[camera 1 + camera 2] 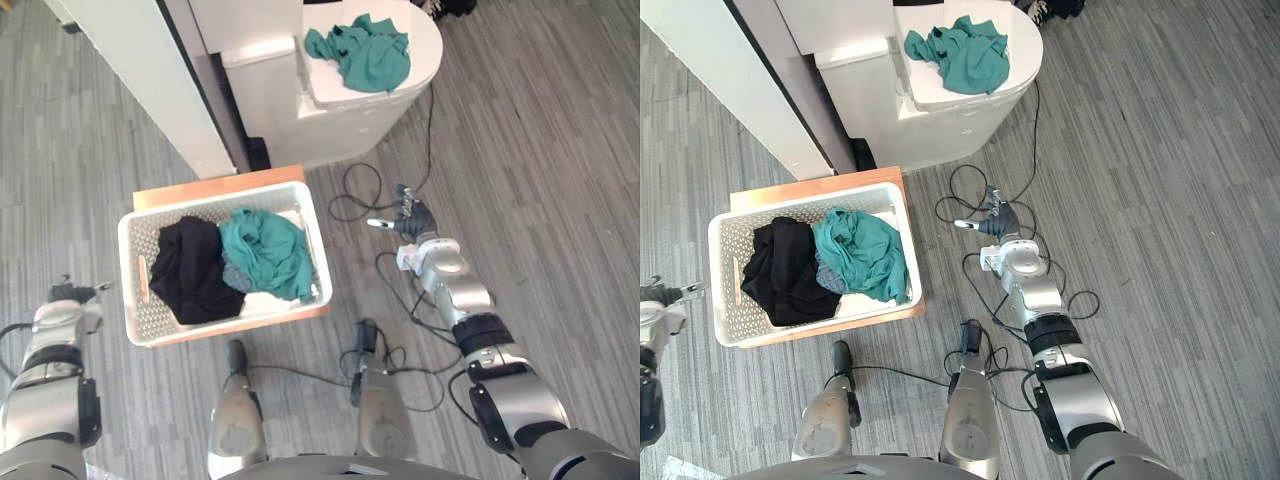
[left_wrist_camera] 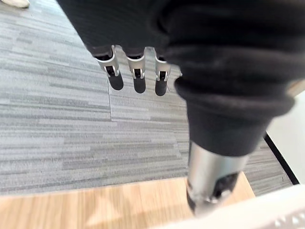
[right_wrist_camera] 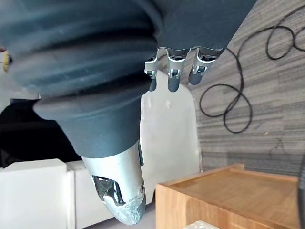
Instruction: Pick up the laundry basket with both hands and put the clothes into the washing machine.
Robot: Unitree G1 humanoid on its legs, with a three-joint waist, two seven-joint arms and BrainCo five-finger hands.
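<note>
On the low wooden table point(image 1: 215, 187), the laundry basket point(image 1: 130, 310) is sitting unlifted, clothes point(image 1: 265, 250) being kept inside. Nothing is being gripped: left hand point(image 1: 70, 293) and right hand point(image 1: 410, 220) are being held slack-fingered, flanking it, apart. Lifting and washing machine point(image 1: 330, 120) loading are being left pending.

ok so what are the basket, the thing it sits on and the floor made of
The basket looks like white moulded plastic, matte, with rows of small holes in its walls. The stand under it appears to be light wood or veneer, smooth, with faint grain. The floor shows grey plank-like strips; vinyl or carpet tile, I cannot tell.
</note>
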